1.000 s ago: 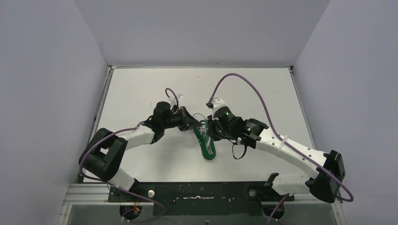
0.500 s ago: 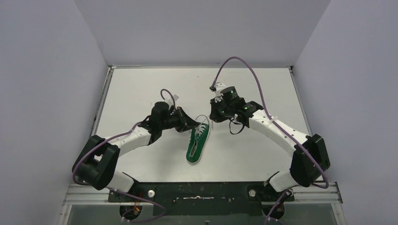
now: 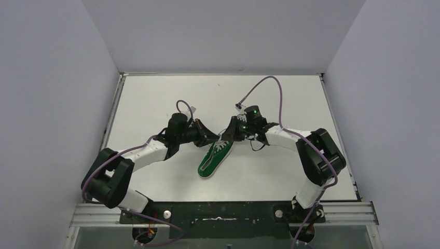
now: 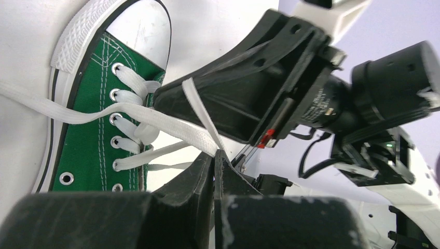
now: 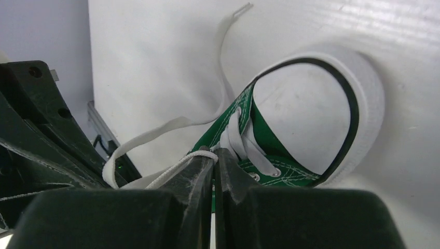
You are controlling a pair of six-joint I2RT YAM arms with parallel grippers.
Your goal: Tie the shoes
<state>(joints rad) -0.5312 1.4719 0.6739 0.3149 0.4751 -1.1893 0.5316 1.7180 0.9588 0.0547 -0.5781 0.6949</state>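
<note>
The shoe (image 3: 212,158), a small green canvas sneaker with a white sole rim, lies mid-table with its toe towards the far right and its heel towards the near left. Both grippers meet over its laced front. My left gripper (image 3: 212,137) comes in from the left. In the left wrist view it (image 4: 217,154) is shut on a white lace (image 4: 155,120) that runs taut from the eyelets. My right gripper (image 3: 229,136) comes in from the right. In the right wrist view it (image 5: 214,154) is shut on a lace strand (image 5: 150,136) right by the toe cap (image 5: 306,114).
The white table (image 3: 155,98) is boxed in by grey walls on three sides. Purple cables (image 3: 270,83) arc above the right arm. A metal rail (image 3: 218,212) with the arm bases runs along the near edge. The right elbow (image 3: 321,155) is folded close to the right side.
The shoe's heel has swung to the left, so the shoe now lies diagonally. The right gripper has come down to the shoe, while both grippers stayed shut at the laces.
</note>
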